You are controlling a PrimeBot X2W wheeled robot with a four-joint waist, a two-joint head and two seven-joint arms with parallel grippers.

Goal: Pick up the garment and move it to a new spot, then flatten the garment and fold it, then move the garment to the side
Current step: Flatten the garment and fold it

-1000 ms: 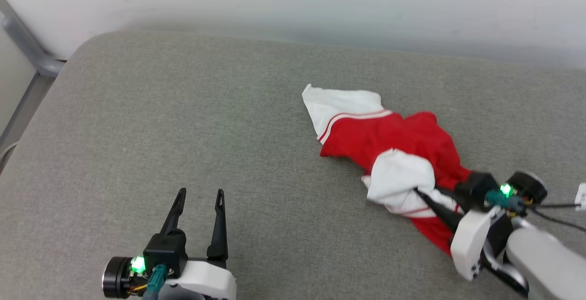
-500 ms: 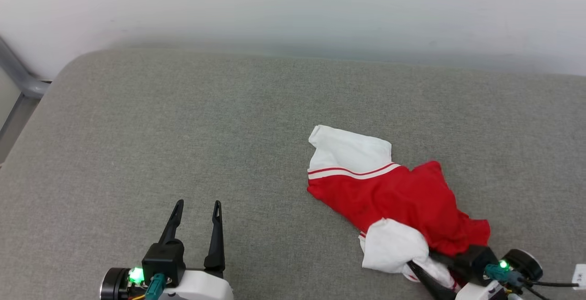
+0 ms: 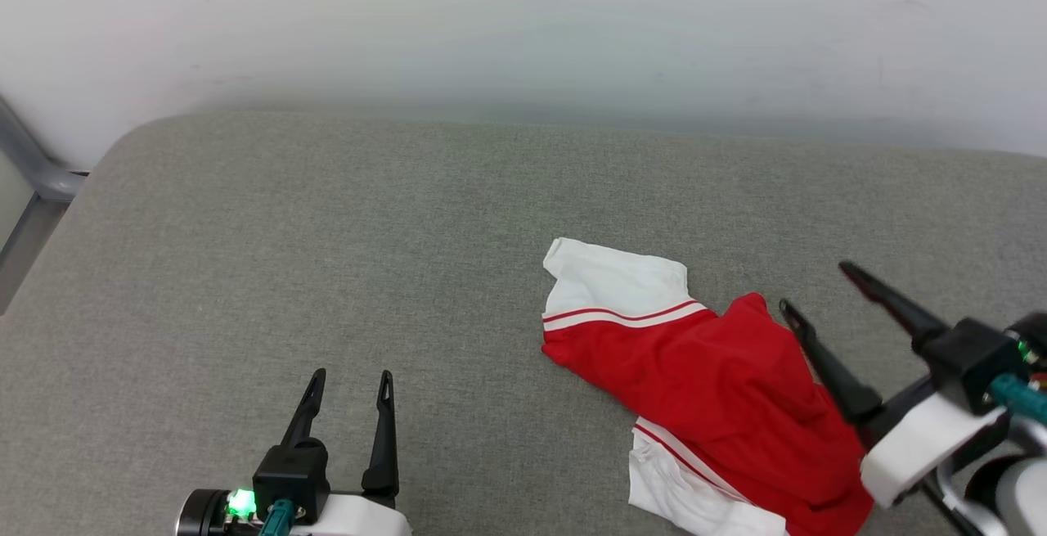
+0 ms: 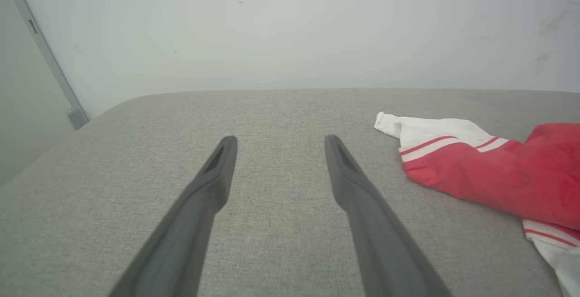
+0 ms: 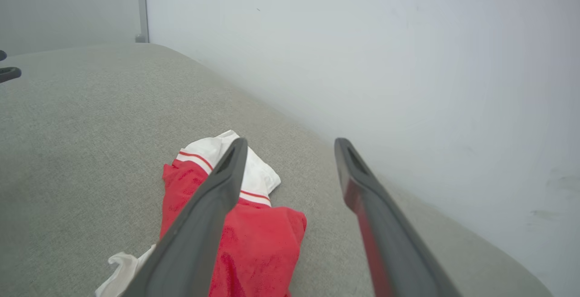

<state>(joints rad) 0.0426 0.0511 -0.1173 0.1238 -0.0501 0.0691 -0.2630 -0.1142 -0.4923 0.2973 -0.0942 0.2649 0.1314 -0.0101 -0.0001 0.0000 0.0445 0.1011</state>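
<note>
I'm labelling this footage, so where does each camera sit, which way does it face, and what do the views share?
Head view: on the head, looking forward and down at the garment on the grey cushion; left gripper and right gripper show, open.
Left wrist view: along the left gripper's fingers, across the cushion toward the wall.
Right wrist view: along the right gripper's fingers, toward the garment.
Shared: all show the garment's striped white sleeve.

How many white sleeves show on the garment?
2. The far sleeve lies spread at the left end of the garment; the near sleeve lies at its front edge, partly under red cloth. The garment is crumpled, so some white may be hidden.
</note>
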